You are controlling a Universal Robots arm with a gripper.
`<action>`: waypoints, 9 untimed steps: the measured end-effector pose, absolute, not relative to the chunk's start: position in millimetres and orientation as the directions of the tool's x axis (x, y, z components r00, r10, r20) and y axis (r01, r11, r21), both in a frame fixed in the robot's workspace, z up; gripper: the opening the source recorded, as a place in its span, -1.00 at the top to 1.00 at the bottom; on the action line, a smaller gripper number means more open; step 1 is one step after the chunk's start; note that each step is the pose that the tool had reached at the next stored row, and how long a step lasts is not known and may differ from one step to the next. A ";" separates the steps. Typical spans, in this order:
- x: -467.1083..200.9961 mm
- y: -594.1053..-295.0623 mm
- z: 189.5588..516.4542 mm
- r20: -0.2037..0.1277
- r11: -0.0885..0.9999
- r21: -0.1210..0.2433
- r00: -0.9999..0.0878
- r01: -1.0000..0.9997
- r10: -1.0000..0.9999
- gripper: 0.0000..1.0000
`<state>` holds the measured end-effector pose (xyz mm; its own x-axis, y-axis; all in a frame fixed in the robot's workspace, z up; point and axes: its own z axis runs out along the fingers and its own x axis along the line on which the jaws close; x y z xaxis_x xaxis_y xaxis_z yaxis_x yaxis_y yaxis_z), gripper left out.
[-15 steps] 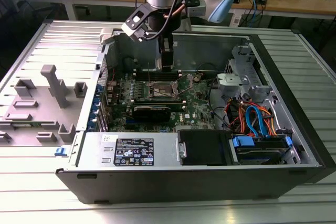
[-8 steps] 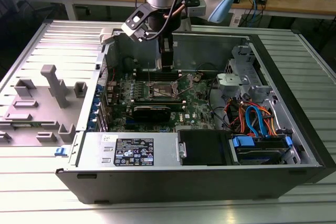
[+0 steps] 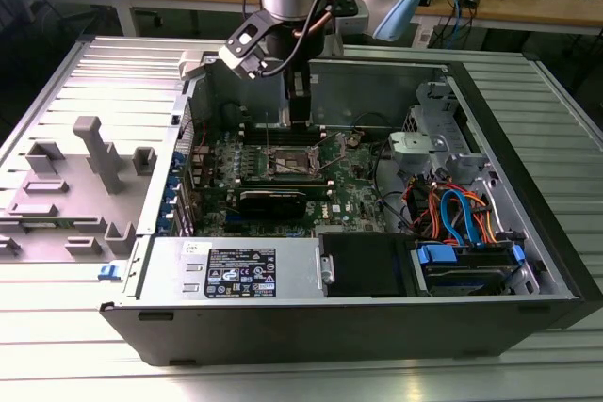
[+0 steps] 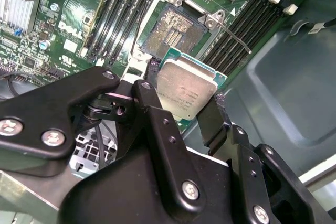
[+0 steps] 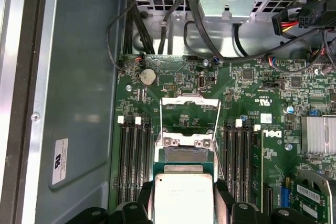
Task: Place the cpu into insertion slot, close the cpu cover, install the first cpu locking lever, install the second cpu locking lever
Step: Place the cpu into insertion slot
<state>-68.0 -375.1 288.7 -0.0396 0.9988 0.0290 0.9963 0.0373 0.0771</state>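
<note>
My gripper (image 4: 184,98) is shut on the cpu (image 4: 186,88), a flat square chip with a silver-grey top, pinched by its edges between the black fingers (image 4: 152,98). In both wrist views the chip hangs above the green board, just short of the insertion slot (image 4: 170,32), whose dark centre lies bare. In the first wrist view the cpu (image 5: 184,195) sits between the fingertips, with the insertion slot (image 5: 184,154) just past it. The cpu cover (image 5: 190,99) is swung open beyond the slot. A thin wire lever (image 4: 233,30) stands free beside the slot. In the exterior view my gripper (image 3: 298,105) hangs over the insertion slot (image 3: 287,162).
Long black memory slots (image 5: 131,156) flank the socket on both sides. A finned heatsink (image 5: 317,135) lies on the board. The open computer case (image 3: 283,313) holds a drive cage with coloured cables (image 3: 457,214) at the exterior view's right. A grey plastic fixture (image 3: 89,167) lies at the left.
</note>
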 end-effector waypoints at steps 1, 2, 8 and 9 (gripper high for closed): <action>-68.0 -375.1 287.2 0.029 0.030 0.077 -0.032 0.997 0.999 -0.09; -68.0 -375.1 285.5 0.029 0.020 0.077 -0.022 0.997 0.999 -0.09; -68.0 -375.1 282.9 0.029 0.008 0.077 -0.010 0.997 1.000 -0.09; -68.0 -375.1 282.8 0.029 0.008 0.077 -0.010 0.997 1.000 -0.09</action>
<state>-68.0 -375.1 282.8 -0.0104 0.9995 0.0290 0.9970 0.0082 0.0771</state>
